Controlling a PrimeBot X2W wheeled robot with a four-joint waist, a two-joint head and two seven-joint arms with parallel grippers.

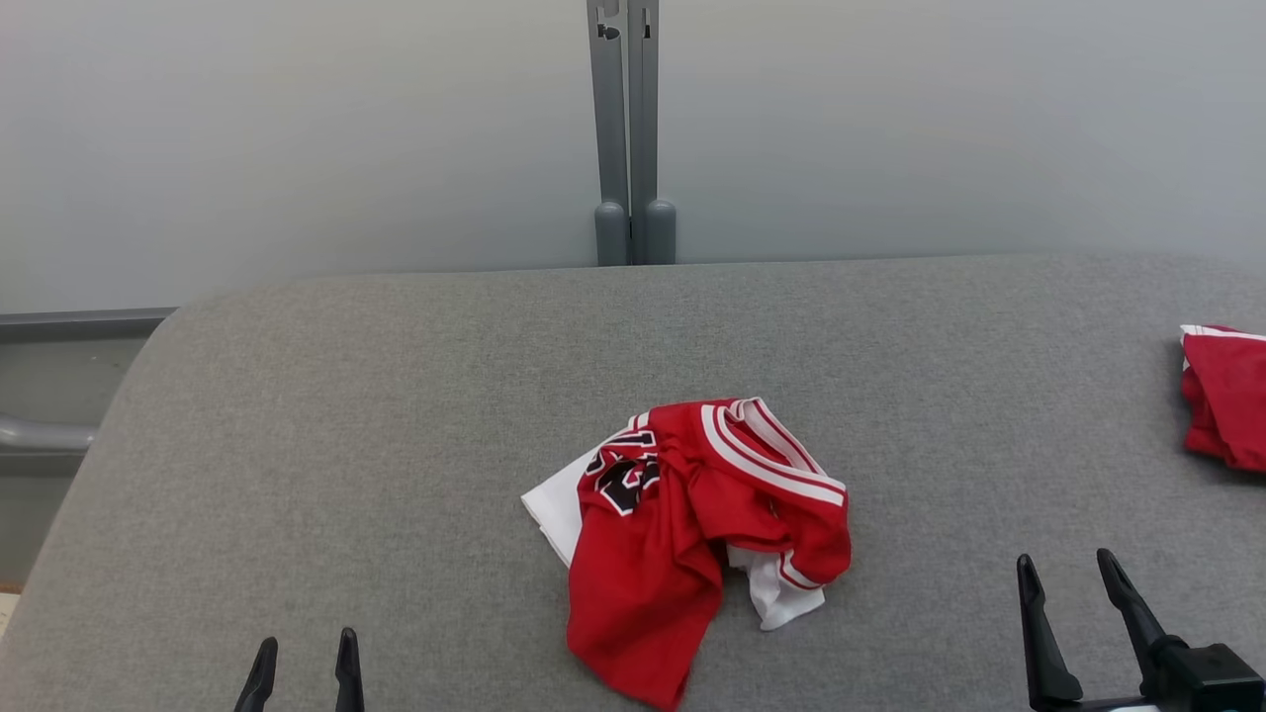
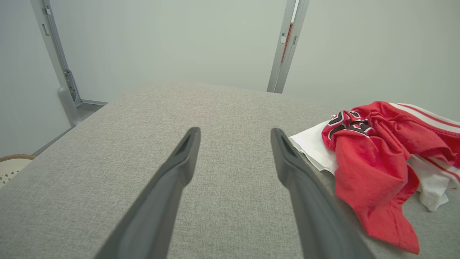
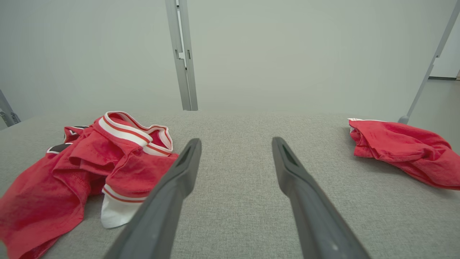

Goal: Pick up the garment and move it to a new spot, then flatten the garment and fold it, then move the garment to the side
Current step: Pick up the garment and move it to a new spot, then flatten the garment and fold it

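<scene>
i'm keeping my left hand [image 1: 307,643] spread wide open and empty, fingers pointing across the grey desk [image 1: 346,415] from its near left side. my right hand [image 1: 1065,560] is sitting just as open, gripping nothing, at the near right. between the two, around the middle of the desk, the crumpled red and white garment [image 1: 682,514] is lying in a heap, apart from both hands, with black lettering showing on its left part. a second red cloth [image 1: 1226,396] is resting at the desk's right edge. a grey post [image 1: 623,129] is standing behind the desk.
</scene>
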